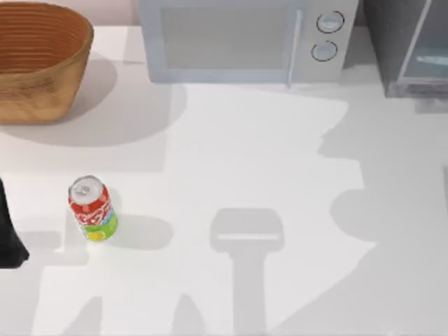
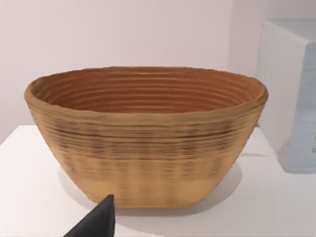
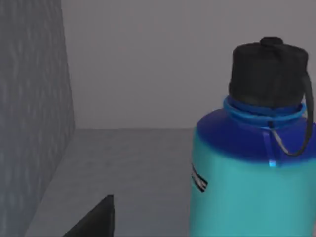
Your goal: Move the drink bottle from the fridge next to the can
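The drink bottle [image 3: 247, 187], teal with a blue shoulder, black cap and thin strap, stands upright on the grey floor inside the fridge [image 1: 389, 49], close ahead in the right wrist view. My right gripper [image 3: 153, 229] is inside the fridge, short of the bottle and not touching it. One dark finger shows well off to the side, so it is open. The red and white can [image 1: 92, 208] stands upright at the table's front left. My left arm [image 1: 8, 234] is parked at the left edge, its gripper [image 2: 153, 232] open and facing the basket.
A woven brown basket [image 1: 38, 66] sits at the back left. A light grey microwave [image 1: 238, 38] with two knobs stands at the back middle, left of the fridge. The fridge's grey inner wall [image 3: 29, 98] is close beside my right gripper.
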Available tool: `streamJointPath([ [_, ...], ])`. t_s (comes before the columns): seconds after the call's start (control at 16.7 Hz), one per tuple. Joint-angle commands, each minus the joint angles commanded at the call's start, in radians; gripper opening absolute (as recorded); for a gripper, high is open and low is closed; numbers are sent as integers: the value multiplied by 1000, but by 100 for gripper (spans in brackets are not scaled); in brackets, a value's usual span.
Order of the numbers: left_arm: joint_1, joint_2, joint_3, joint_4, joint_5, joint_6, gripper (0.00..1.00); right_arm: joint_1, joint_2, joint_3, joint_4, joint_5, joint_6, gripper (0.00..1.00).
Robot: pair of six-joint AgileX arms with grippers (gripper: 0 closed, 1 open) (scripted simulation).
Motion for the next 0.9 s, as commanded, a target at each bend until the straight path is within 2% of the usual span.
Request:
streamJointPath([
  [0.3, 0, 0, 0, 0, 0, 0, 100, -23, 194, 102, 121, -18, -1, 100],
  [0.66, 0, 0, 0, 0, 0, 0, 100, -18, 201, 105, 122, -17, -1, 100],
  [0.9, 0, 0, 0, 0, 0, 0, 100, -13, 248, 202, 76, -7, -2, 100],
])
